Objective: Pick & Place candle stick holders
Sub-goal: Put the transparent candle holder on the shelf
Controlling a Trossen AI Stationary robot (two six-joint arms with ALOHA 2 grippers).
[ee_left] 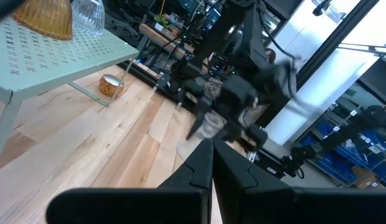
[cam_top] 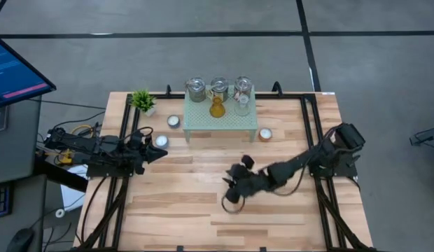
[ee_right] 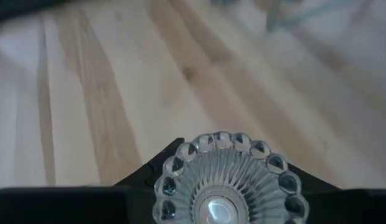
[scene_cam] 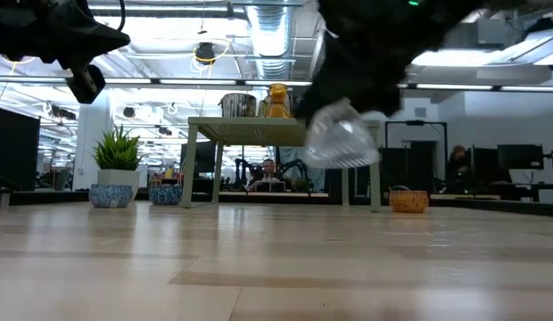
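Right up close, the right gripper [scene_cam: 348, 125] hangs above the wooden table [cam_top: 203, 210], its fingers clamped round a clear ribbed glass cup [ee_right: 227, 186], carried clear of the boards in front of the pale green mesh stand [cam_top: 220, 119]. That looks like the carrying step; next it needs a clear spot to lower onto. Over at the table's left side, the left gripper [cam_top: 157, 152] waits pinched shut, empty.

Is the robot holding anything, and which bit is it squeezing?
Yes. The right gripper holds a clear glass cup by its sides, lifted off the table. The left gripper is shut and holds nothing.
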